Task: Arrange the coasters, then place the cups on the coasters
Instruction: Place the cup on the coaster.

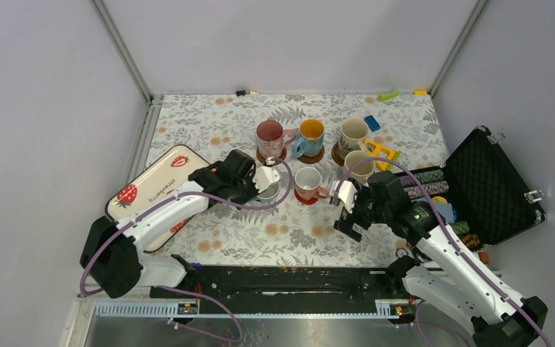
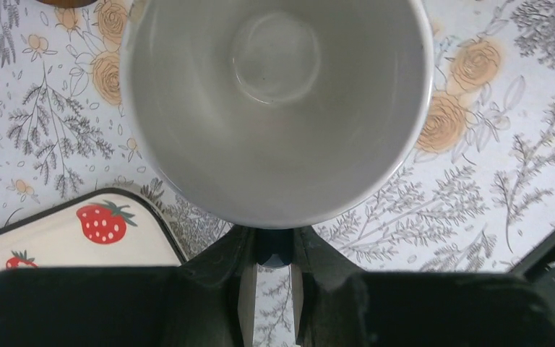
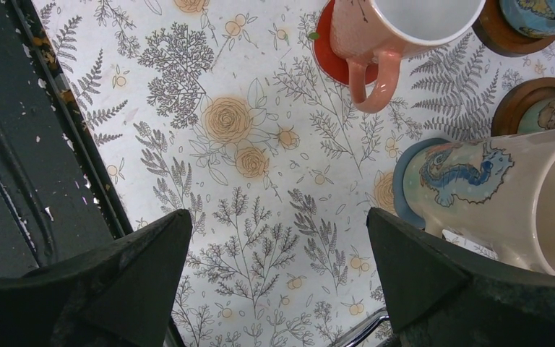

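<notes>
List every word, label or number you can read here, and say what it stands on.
No text is readable.
Strawberry tray: what looks like a line of small lettering, too small to read.
Cream mug: a blue dragon picture, no lettering.
White mug: plain inside, no lettering.

Top view sits high behind the arm bases, looking down over the table (image 1: 209,130). Left wrist view looks down, very close, into a white cup (image 2: 274,108) just beside the strawberry tray (image 2: 79,231), both also in top view. Right wrist view looks down past its fingers (image 3: 115,289), low, well apart from the tray, sharing the pink-handled cup (image 3: 358,32) with top view.
</notes>
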Available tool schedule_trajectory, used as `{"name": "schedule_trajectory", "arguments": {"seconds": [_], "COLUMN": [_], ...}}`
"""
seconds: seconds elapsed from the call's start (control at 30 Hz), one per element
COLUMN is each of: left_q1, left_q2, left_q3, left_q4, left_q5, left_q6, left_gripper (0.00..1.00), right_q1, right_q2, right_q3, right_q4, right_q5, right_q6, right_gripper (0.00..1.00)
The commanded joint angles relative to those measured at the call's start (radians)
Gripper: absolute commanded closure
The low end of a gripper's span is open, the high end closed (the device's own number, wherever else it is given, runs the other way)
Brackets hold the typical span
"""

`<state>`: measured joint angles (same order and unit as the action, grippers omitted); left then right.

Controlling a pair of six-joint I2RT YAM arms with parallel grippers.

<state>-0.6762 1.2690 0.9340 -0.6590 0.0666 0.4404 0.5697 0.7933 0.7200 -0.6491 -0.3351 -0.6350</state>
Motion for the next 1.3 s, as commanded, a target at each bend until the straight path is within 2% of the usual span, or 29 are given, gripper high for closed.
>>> {"name": "schedule_trajectory", "arguments": {"seconds": [0.0,0.4,0.67,1.03,1.2,1.27], "left_q1": [0.021,0.157,0.161,0.161,0.161,0.161], "left_q2": [0.053,0.122,0.141,0.06,0.073,0.076], "left_q3": [0.001,0.032,0.05,0.049,0.061,0.064], "left_q4": [0.156,0.208,0.175,0.147,0.126,0.116], "left_q5": [-0.022,-0.016,0.018,0.065,0.039,0.045], "left_q6": [0.013,0.009,-0.002,-0.016,-0.007,-0.009], "left_gripper": [1.0,1.0,1.0,1.0,0.91,0.9], "right_q1": [-0.015,-0.022,-0.024,-0.024,-0.024,-0.024], "right_q2": [-0.031,-0.055,-0.072,-0.079,-0.081,-0.083], "right_q3": [-0.006,-0.015,-0.016,-0.017,-0.016,-0.014], "right_q4": [0.028,0.027,0.028,0.028,0.026,0.024], "right_q5": [-0.037,-0.067,-0.073,-0.078,-0.08,-0.08], "right_q6": [0.002,0.001,0.001,-0.003,0.001,0.001], "right_gripper": [0.0,0.0,0.0,0.0,0.0,0.0]}}
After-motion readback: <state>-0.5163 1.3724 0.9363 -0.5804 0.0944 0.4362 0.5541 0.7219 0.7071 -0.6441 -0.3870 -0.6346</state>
